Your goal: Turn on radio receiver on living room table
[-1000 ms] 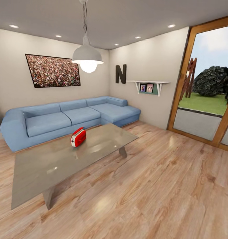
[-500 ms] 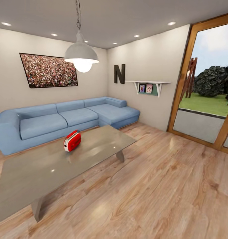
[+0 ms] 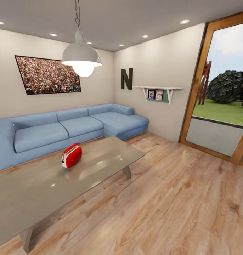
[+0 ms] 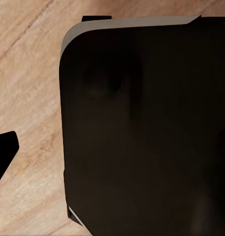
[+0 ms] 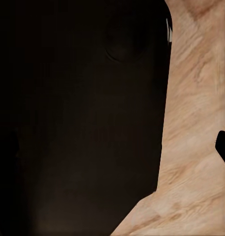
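I note the radio receiver well inside the table edges, open wood floor alongside; I cannot tell either gripper's finger state.

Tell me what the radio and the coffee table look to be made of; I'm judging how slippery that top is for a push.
The radio receiver looks like smooth red plastic with white trim, judging by its even colour and rounded edges. The table has a glossy grey top, perhaps glass or lacquer: it mirrors the lamp's glow and the radio. That sheen suggests a slick surface, though a render can't confirm it.
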